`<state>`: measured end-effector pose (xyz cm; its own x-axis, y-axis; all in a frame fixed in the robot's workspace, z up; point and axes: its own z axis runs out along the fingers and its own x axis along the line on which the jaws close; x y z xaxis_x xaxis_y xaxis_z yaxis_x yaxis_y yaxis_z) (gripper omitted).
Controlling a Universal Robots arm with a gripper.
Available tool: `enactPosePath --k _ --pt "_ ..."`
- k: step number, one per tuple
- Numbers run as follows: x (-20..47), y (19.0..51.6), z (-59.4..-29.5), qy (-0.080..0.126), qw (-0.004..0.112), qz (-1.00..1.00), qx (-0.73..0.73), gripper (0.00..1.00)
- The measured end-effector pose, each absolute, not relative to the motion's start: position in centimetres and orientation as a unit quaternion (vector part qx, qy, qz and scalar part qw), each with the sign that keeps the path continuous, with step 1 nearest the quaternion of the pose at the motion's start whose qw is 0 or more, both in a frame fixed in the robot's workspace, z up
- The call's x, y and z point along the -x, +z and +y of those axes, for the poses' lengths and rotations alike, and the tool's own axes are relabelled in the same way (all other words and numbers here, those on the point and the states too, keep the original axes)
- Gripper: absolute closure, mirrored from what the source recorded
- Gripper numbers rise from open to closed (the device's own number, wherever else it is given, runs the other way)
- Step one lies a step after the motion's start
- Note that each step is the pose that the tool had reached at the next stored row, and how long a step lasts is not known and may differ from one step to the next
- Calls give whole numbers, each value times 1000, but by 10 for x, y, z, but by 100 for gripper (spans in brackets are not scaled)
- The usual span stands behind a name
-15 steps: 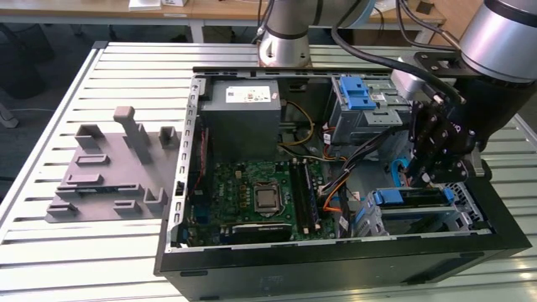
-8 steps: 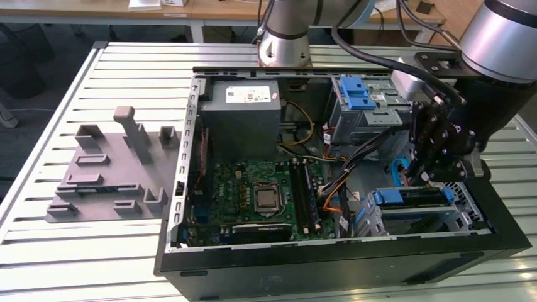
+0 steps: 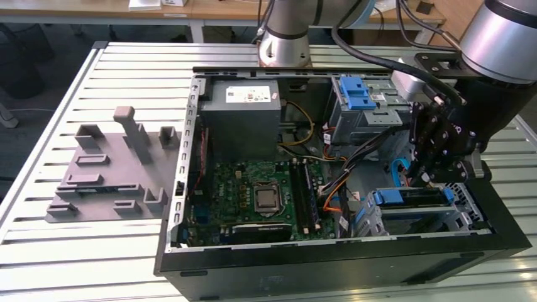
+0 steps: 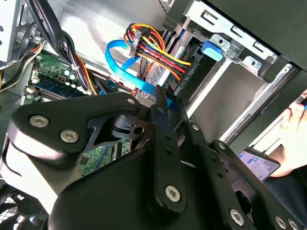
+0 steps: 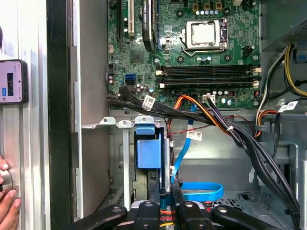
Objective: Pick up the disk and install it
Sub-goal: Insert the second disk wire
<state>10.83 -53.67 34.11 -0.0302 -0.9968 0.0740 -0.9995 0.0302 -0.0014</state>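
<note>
- The gripper point(image 3: 426, 181) hangs inside the open case point(image 3: 336, 267), directly over the cage point(image 3: 464, 196).
- Its fingers point(image 5: 154, 196) are drawn almost together. In both wrist views a thin blue edge sits pinched between their tips, and it looks like part of the flat blue cable.
- The disk point(image 3: 411, 197) stands edge-up in the cage. Its blue bracket shows along the top in the exterior view and as a blue block point(image 5: 148, 148) in the first wrist view.
- A flat blue cable point(image 5: 201, 191) curls just beside the cage, close to the fingertips.
- Red, yellow and orange wires point(image 4: 153, 48) run to a plug at the cage.
- The motherboard point(image 3: 251, 189) lies beside the cage, on the exterior view's left.
- The power supply point(image 3: 243, 113) sits beyond the motherboard, well apart from the cage.
- A person's hand point(image 5: 6, 201) and a phone point(image 5: 12, 81) are outside the case wall nearest the cage.
</note>
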Motion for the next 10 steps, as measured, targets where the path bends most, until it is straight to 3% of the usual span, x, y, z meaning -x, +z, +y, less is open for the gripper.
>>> enactPosePath --k 10 --pt "-108 341 -537 33 32 -717 -696 76"
